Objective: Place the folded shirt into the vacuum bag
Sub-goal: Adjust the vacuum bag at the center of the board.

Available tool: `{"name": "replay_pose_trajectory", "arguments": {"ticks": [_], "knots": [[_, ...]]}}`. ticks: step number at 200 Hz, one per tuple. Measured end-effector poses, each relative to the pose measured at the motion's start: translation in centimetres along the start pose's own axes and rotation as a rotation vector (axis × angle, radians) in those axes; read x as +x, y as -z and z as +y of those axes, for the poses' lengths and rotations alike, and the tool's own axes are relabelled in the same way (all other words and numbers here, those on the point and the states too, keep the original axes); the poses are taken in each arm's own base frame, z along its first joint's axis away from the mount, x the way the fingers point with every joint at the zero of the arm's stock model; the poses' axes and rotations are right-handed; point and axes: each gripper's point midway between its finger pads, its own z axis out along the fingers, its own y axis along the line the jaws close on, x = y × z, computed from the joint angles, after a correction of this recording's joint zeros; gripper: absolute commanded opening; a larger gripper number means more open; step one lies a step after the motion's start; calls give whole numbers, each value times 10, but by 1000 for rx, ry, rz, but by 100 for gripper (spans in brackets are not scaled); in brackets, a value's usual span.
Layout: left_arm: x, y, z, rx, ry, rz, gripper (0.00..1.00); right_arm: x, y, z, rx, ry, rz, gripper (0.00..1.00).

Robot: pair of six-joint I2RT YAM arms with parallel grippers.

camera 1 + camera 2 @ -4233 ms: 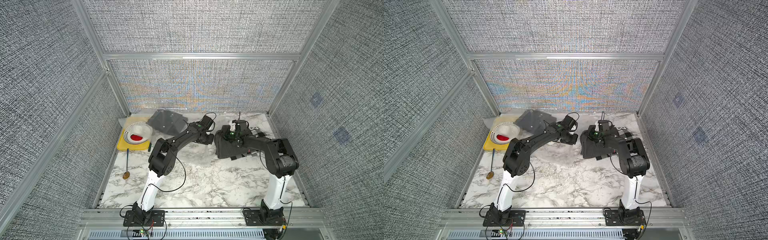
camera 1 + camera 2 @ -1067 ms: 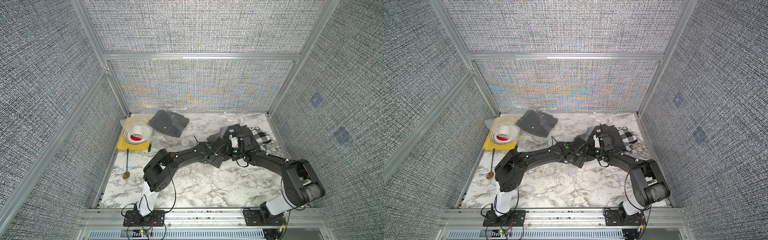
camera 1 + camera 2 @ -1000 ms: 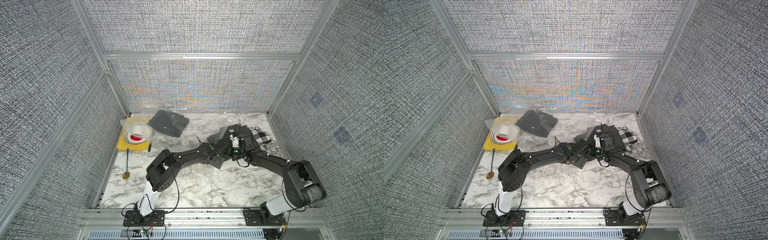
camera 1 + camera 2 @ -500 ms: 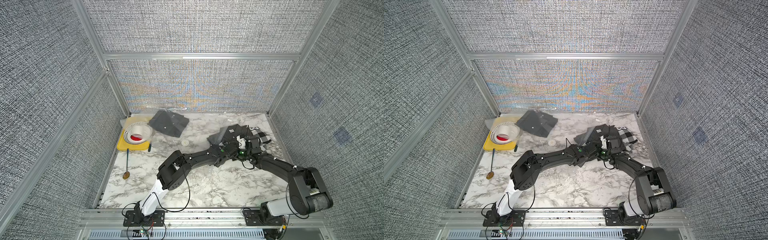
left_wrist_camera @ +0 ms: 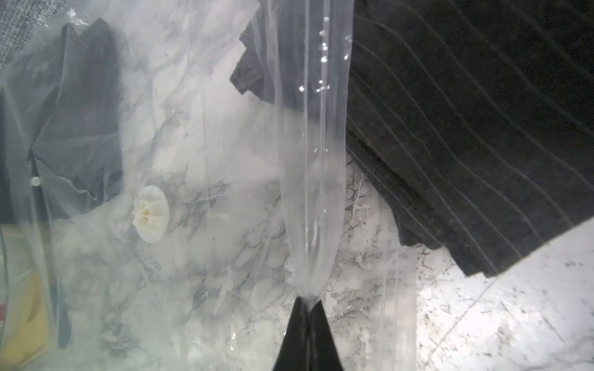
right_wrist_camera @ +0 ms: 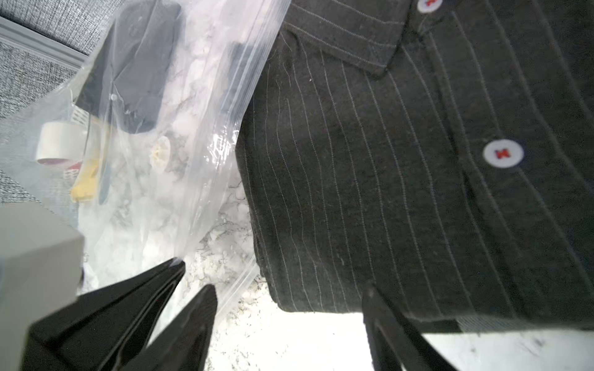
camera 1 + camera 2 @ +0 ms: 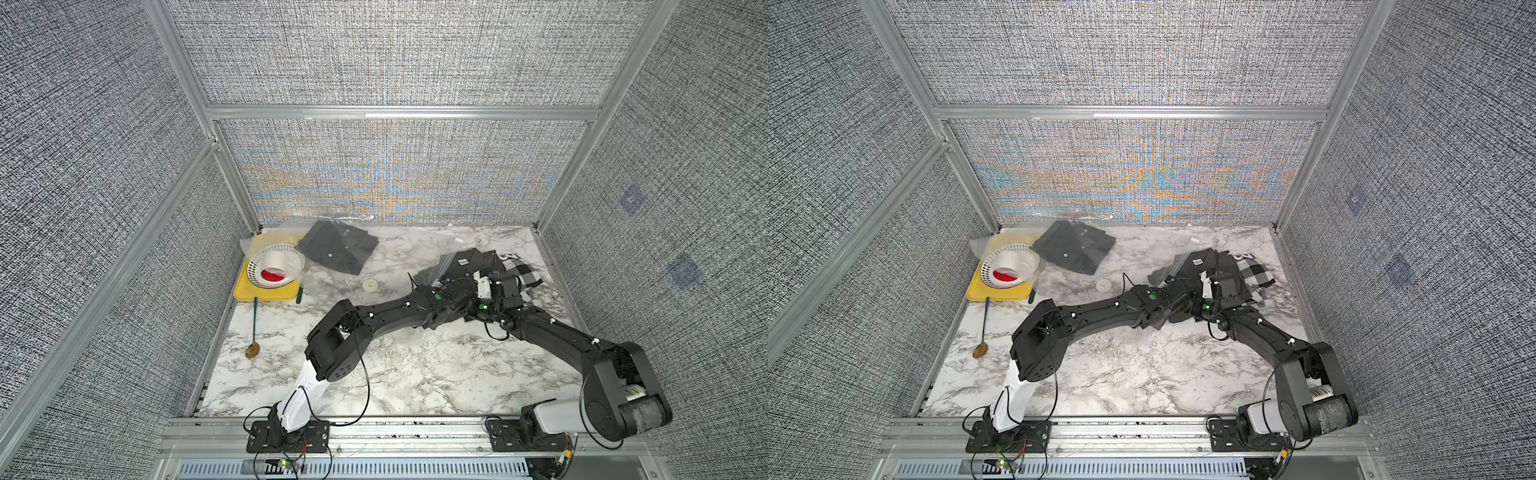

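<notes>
Two grippers side by side, left gripper (image 5: 307, 305) pinching the vacuum bag (image 5: 313, 144) edge, right gripper (image 6: 289, 298) fingers spread beside the dark folded shirt (image 6: 369, 176).

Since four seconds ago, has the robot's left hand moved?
Yes. The left hand, now shut on the clear crinkly plastic vacuum bag, has moved straight back toward the robot's own base, a little away from the dark pinstriped folded shirt.

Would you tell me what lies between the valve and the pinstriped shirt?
The bag's mouth edge, pinched by the left gripper, runs between valve and shirt; the left wrist view shows it.
</notes>
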Motion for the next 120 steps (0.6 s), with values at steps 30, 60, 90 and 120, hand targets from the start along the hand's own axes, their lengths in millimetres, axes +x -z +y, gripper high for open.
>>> {"name": "replay_pose_trajectory", "arguments": {"ticks": [30,60,90,120], "knots": [[1,1,8,129,121,2,0,7,-5,-2,83,98,14,64],[5,-5,7,251,218,20,0,17,-14,5,138,204,45,64],[4,-4,-7,343,252,13,0,21,-28,12,193,281,78,67],[6,-8,-12,385,281,14,0,12,-45,27,229,344,66,74]]}}
